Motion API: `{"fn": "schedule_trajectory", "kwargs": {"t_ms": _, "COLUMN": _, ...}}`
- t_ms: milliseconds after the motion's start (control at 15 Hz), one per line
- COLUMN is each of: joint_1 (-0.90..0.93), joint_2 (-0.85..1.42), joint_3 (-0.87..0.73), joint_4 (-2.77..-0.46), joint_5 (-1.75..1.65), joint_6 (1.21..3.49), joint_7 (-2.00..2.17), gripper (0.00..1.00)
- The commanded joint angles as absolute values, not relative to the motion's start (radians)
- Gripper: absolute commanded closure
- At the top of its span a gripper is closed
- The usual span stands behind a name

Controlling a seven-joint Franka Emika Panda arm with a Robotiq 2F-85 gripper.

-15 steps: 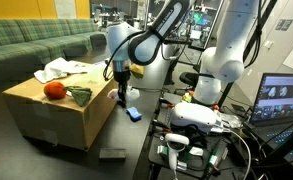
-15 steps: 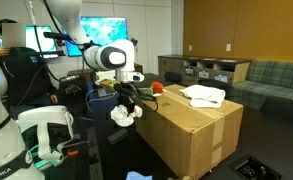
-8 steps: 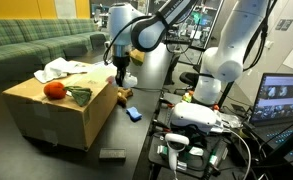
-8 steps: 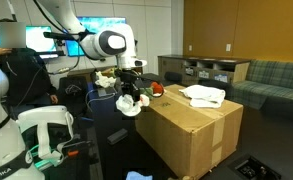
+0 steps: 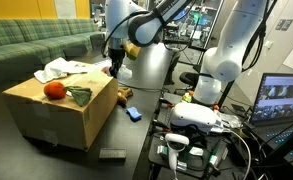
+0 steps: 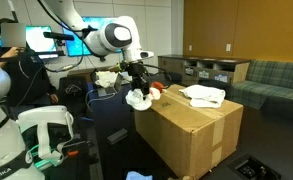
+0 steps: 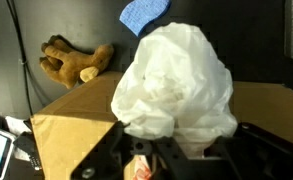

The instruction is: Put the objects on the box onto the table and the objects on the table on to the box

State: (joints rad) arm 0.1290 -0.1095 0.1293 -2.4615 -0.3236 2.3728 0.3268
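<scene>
Nearly shut jaws, pinching wad (image 6: 139,99) by an upper fold; bulk droops loose under gripper (image 6: 138,86), so release should be easy.

Held up at box (image 6: 191,125) corner, approx. over rim. Prob. raised that high to clear the edge before going over the top, since table items belong up there.

Wrist view: wad fills centre, cardboard beneath.

On box top, due to come down: ball (image 5: 54,90), green cloth (image 5: 79,96), white cloth (image 5: 62,69).

Down on table (image 5: 136,138), due to go up: toy (image 5: 124,94) and block (image 5: 134,114) near box side, bar (image 5: 113,153) farther out.

Judged early: one item mid-transfer, others apparently not yet swapped.
</scene>
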Motion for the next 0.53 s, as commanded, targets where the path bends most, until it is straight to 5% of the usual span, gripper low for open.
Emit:
{"fn": "schedule_trajectory", "kwargs": {"t_ms": 0, "joint_1": 0.106, "joint_2": -0.013, "joint_3": 0.151, "joint_4": -2.348, "joint_5": -0.417, "joint_6": 2.363, "joint_7": 0.426, "gripper": 0.97}}
{"fn": "schedule_trajectory", "kwargs": {"t_ms": 467, "joint_1": 0.146, "joint_2": 0.195, "joint_3": 0.113, "joint_4": -2.149, "joint_5": -0.492, "joint_6": 2.365, "joint_7": 0.482, "gripper": 0.97}}
